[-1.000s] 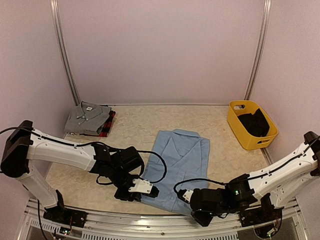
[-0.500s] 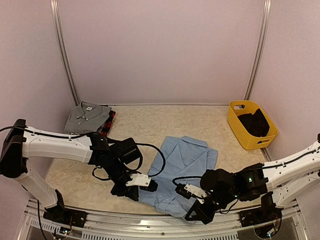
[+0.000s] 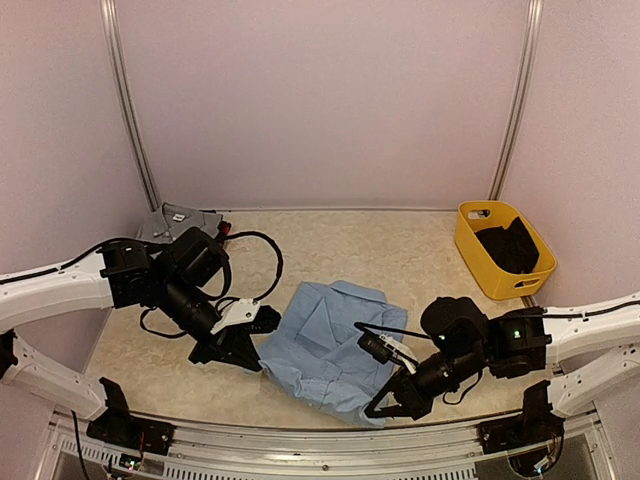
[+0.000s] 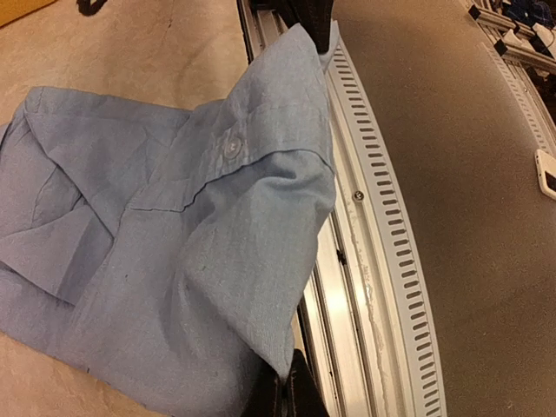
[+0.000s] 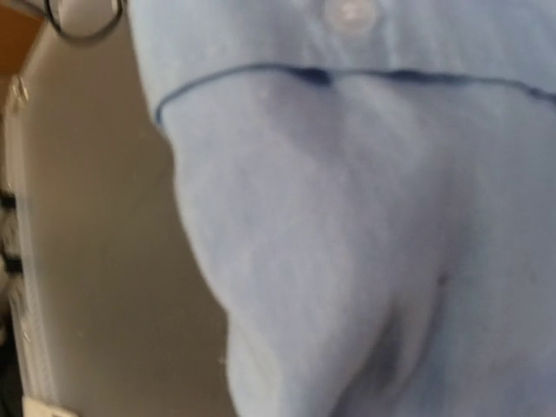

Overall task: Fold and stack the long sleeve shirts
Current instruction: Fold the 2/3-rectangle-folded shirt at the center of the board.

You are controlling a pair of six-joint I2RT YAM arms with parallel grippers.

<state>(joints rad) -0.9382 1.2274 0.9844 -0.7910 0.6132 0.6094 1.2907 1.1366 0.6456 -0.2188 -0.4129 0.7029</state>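
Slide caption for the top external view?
Left claw and right claw hold the near edge of the light blue shirt raised.

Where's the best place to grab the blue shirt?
Its two near hem corners, one from each side: the blue shirt lies with its collar pointing away, leaving those corners free. The left tool and right tool pinch it there.

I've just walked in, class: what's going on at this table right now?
Two robot arms are handling the light blue shirt together. The left tool and the right tool are each shut on its near edge, holding that edge raised off the table while the collar end lies flat, apparently mid-fold. A folded grey shirt lies far left, partly behind the left arm. A yellow basket holding something dark stands far right.
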